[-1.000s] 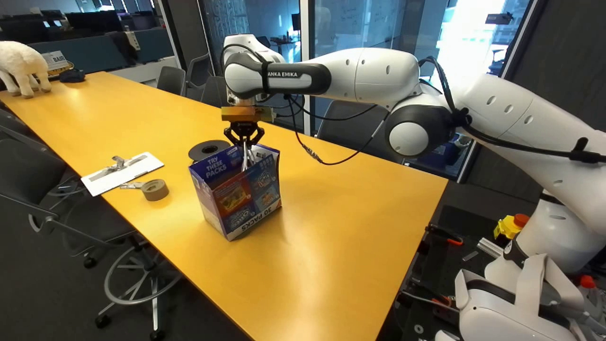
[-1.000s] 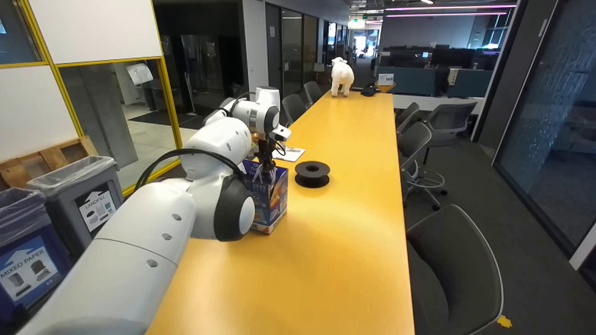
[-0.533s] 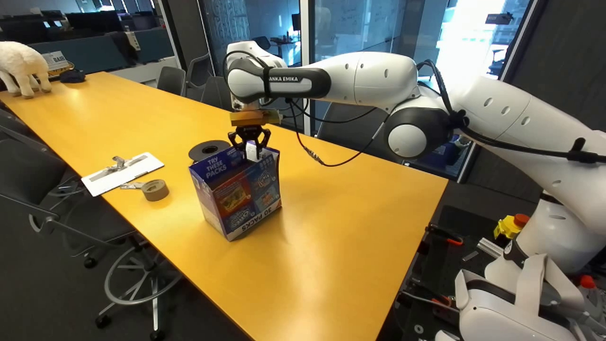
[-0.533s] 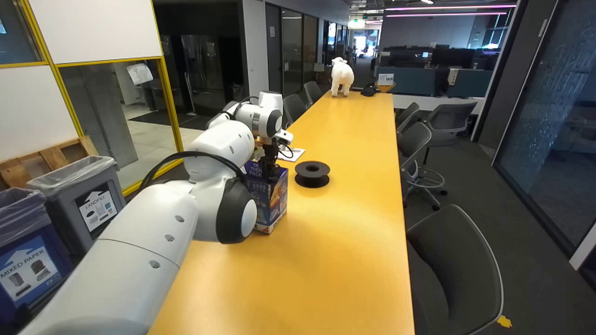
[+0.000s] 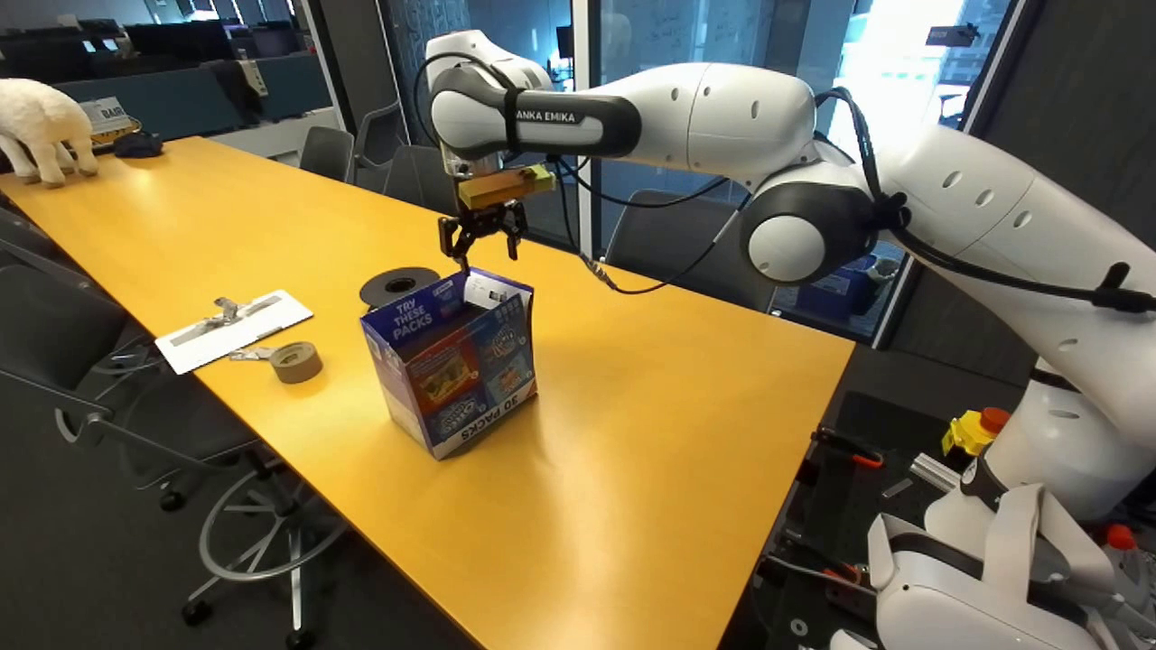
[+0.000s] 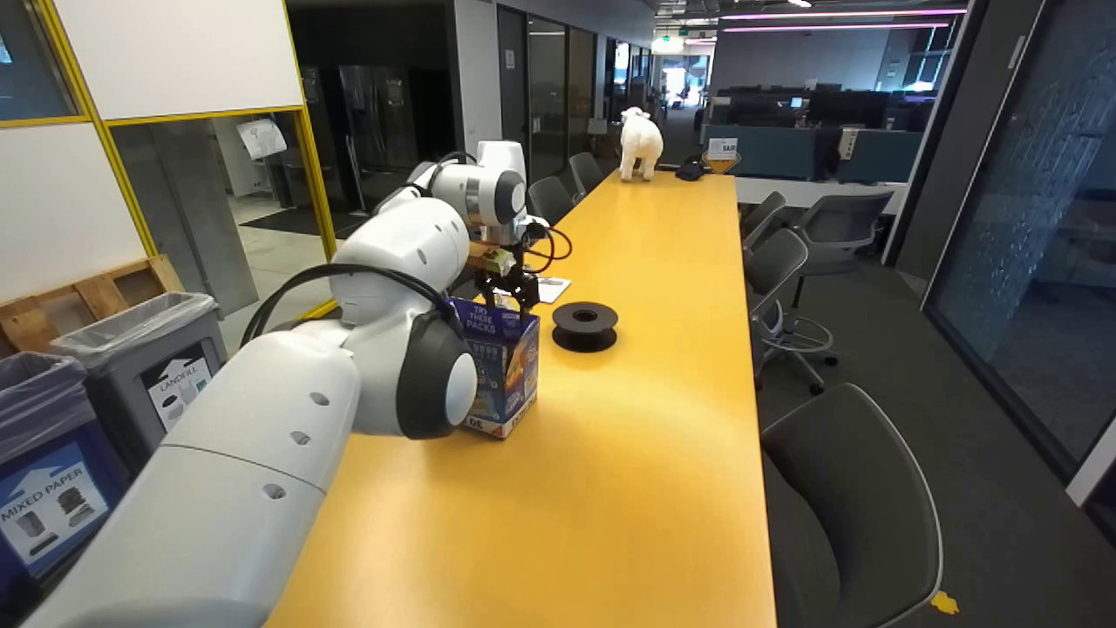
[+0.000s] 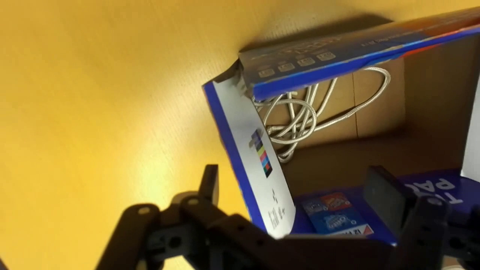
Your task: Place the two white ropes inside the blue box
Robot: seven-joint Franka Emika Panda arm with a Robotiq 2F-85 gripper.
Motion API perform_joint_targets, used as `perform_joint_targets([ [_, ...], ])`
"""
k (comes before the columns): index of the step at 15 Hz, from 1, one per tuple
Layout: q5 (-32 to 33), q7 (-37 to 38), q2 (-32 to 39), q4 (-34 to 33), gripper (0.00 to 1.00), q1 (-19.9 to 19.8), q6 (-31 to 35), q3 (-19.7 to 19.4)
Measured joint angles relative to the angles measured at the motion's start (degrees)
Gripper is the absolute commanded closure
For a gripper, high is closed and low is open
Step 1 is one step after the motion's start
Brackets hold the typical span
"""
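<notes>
The blue box [image 5: 470,370] stands upright on the table with its top flaps raised, in both exterior views. Inside it, in the wrist view, white rope [image 7: 313,119] lies loosely coiled on the cardboard floor. Whether this tangle is one rope or both I cannot tell, as the strands overlap and a box wall hides part of them. My gripper [image 5: 490,263] hovers just over the box's far end, fingers spread wide and nothing between them. From the wrist, one finger [image 7: 210,182] shows outside the white end flap, the other over the box.
A black spool [image 6: 584,338] sits right beside the box. Further along the table [image 5: 632,469] are a roll of brown tape [image 5: 298,363] and a clipboard [image 5: 194,350]. A white plush animal [image 6: 641,144] stands at the far end.
A second ago the gripper was shut on white rope hanging into the box. It dipped, let the rope go, then rose and turned, with its fingers now wide apart.
</notes>
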State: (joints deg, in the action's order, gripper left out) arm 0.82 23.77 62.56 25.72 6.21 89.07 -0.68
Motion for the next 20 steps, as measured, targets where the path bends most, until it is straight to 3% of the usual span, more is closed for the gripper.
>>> perform_joint_targets([
  [3,1.2,-2.9,-2.5,-0.1,0.0,0.4,-0.6,-0.8],
  [11,1.4,-6.6,-6.9,0.0,0.0,0.2,-10.0,-1.8],
  [20,1.4,-11.4,-7.8,0.0,0.0,-0.2,-10.7,-1.8],
])
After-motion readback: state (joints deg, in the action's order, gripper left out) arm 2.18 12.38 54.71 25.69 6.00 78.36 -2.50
